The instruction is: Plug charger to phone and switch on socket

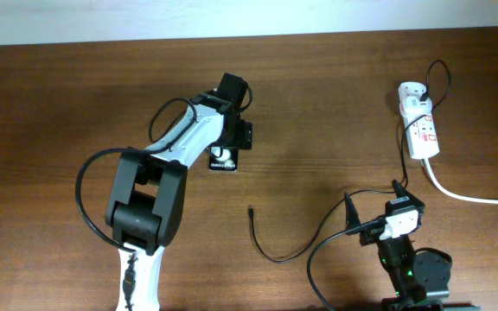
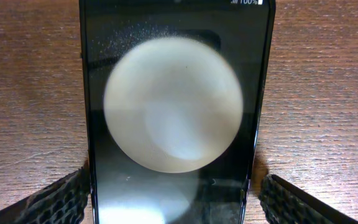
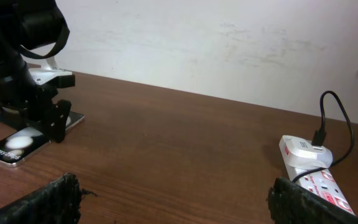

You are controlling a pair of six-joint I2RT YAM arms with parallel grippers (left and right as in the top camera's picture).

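Observation:
The phone point(image 1: 223, 159) lies flat on the table, its end with white text showing past my left gripper point(image 1: 233, 131). In the left wrist view the phone point(image 2: 176, 93) fills the middle and my left gripper point(image 2: 176, 205) is open, one finger on each side of it; the right finger stands clear of its edge. The charger point(image 1: 271, 252) is a thin black cable; its free tip lies on the bare table and it runs to the white adapter on the socket point(image 1: 422, 125). My right gripper point(image 1: 373, 200) is open and empty, with the socket point(image 3: 312, 171) ahead on its right.
A thick white cord point(image 1: 469, 197) runs from the socket to the right edge. The left arm point(image 3: 23, 74) stands over the phone point(image 3: 14, 144) at the far left of the right wrist view. A pale wall point(image 3: 197, 43) borders the table's far edge.

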